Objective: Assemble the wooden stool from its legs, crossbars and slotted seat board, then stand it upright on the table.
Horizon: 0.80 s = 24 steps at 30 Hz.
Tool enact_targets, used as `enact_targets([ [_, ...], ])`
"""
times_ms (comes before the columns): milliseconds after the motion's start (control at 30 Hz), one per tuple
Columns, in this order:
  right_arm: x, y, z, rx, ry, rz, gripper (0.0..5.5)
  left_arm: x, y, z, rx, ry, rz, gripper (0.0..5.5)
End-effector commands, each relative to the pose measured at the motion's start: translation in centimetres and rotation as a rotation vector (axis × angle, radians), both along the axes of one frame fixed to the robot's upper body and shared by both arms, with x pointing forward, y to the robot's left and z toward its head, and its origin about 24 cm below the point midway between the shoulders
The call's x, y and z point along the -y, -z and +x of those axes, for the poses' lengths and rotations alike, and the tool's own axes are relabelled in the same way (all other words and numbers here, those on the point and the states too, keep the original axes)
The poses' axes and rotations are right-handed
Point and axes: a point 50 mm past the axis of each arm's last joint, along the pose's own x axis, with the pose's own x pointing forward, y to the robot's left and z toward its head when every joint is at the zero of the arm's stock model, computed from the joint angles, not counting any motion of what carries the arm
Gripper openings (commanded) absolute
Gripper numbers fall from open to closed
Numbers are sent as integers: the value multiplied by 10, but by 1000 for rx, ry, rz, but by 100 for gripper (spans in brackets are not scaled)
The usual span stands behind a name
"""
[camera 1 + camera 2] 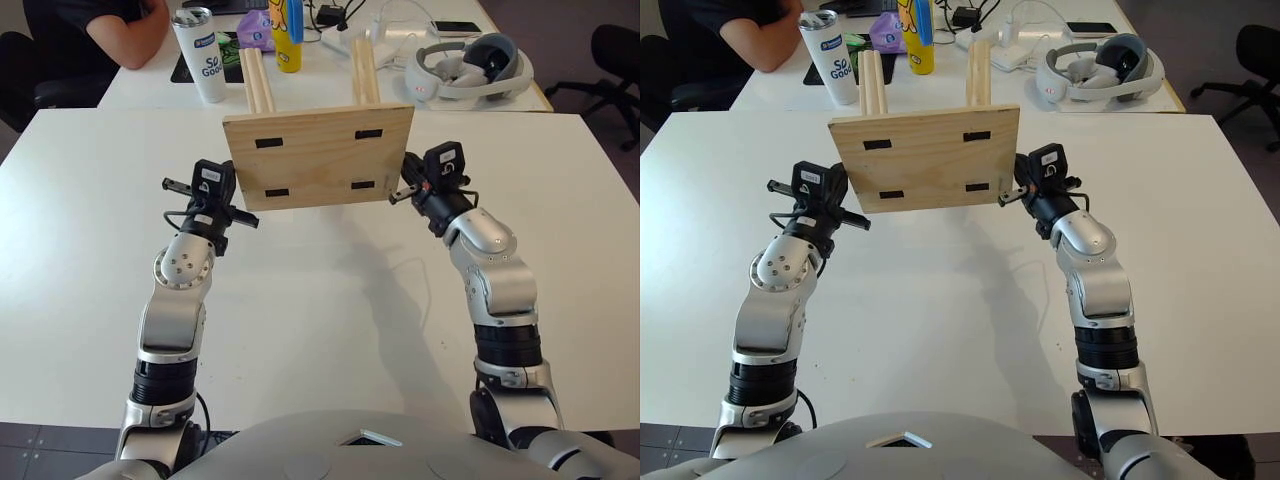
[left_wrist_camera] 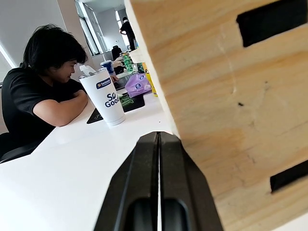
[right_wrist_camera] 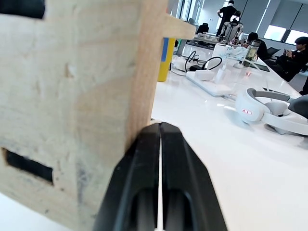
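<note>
Wooden stool [image 1: 318, 155] tipped sideways; its legs [image 1: 258, 80] point straight back.

On the far table [image 1: 140, 85] — white tumbler [image 1: 203, 55], yellow bottle [image 1: 289, 40], purple pouch [image 1: 256, 30], white headset [image 1: 468, 68].

Seat board [image 1: 318, 157], legs [image 1: 260, 80] jutting behind, blocks centre; room to pass over table [image 1: 320, 330] in front; tumbler [image 1: 203, 60], headset [image 1: 470, 70] beyond.
</note>
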Motion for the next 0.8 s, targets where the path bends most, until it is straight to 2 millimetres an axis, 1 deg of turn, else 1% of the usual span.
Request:
enact_targets([
  [33, -34, -34, 1, 105, -174, 83, 0, 30, -29, 3, 96, 158, -82, 1],
  [200, -32, -41, 1, 103, -170, 71, 0, 31, -50, 6, 146, 159, -109, 1],
  [333, -29, -45, 2, 103, -158, 64, 0, 30, -61, 7, 170, 163, -116, 1],
  [600, -27, -67, 6, 143, -158, 76, 0, 33, -68, 10, 172, 186, -126, 1],
  [800, -28, -76, 8, 104, -176, 86, 0, 34, -74, 16, 160, 201, -146, 1],
])
